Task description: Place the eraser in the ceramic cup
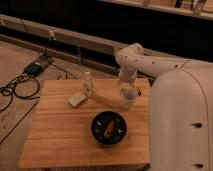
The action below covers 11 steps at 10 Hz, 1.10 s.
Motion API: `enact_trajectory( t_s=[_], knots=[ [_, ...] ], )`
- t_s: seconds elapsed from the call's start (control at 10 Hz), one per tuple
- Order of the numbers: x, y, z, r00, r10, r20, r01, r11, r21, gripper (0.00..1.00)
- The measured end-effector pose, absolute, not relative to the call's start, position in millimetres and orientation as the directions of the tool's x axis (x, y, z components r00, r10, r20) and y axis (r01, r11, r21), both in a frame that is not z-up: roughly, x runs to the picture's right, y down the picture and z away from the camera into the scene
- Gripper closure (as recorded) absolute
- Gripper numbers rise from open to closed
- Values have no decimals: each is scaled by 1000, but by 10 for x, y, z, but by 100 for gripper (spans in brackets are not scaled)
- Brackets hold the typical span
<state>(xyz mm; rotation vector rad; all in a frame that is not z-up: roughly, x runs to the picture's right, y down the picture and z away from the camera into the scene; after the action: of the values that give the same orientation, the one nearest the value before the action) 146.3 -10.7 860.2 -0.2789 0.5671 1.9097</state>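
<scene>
The off-white ceramic cup (129,98) stands on the wooden table (60,135) near its far right edge. My gripper (127,86) hangs at the end of the white arm (145,61), directly over the cup and close to its rim. A pale flat block that looks like the eraser (76,99) lies on the table to the left, well apart from the gripper. The gripper is part open and holds nothing.
A slim clear bottle (88,84) stands upright between the pale block and the cup. A wide black bowl (108,128) with orange items in it sits in front of the cup. My white body (182,125) fills the right side. Cables (20,87) lie on the floor at left.
</scene>
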Motion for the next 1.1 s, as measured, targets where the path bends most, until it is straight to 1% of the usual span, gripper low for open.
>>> enact_trajectory(
  t_s=[0.5,0.9,1.1],
  knots=[
    [1887,-323,8790,-433,806,-404,-897,-340,283,35],
    [1958,-178,9252,-509,767,-390,-858,-417,300,35],
    [1886,-102,9571,-582,731,-358,-812,-496,308,35]
  ],
)
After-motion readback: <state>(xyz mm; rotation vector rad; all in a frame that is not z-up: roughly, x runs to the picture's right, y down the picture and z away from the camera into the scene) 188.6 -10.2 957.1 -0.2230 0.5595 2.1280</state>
